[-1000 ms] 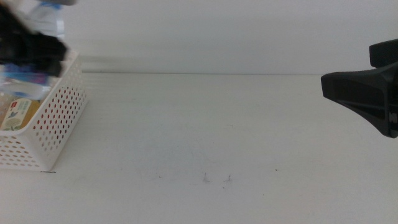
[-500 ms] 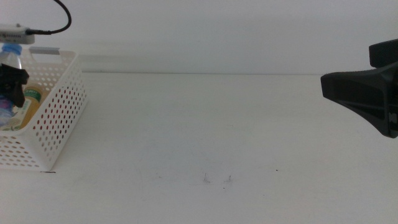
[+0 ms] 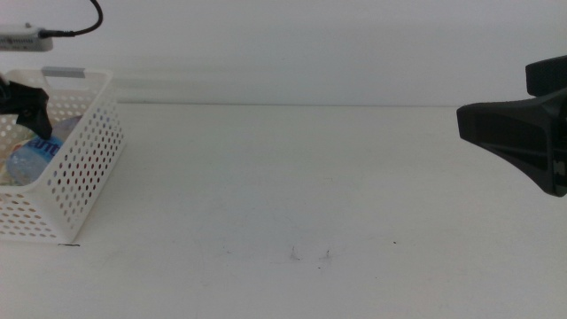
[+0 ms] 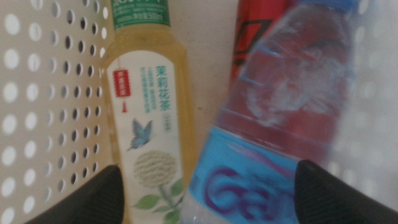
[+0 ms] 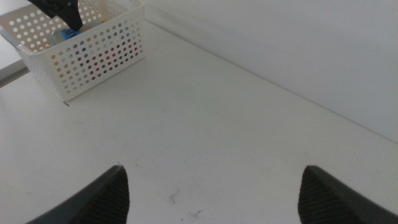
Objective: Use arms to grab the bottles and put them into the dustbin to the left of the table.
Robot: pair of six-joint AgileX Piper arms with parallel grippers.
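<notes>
The dustbin stands at the table's left end. Inside it lie all three bottles: the yellowish tea bottle, the red can and the clear water bottle with its blue label, resting across the can. The water bottle also shows through the rim in the middle view. My left gripper hovers just above the dustbin, open, its jaws spread either side of the bottles without holding any. My right gripper waits at the table's right edge, open and empty.
The dustbin's perforated wall runs close beside the tea bottle. In the right wrist view the dustbin sits far off with the left gripper over it. A cable hangs above the left arm. A few dark specks mark the tabletop.
The left gripper lowered over the dustbin with the water bottle, then opened; the bottle now lies inside. The right arm has not moved.
</notes>
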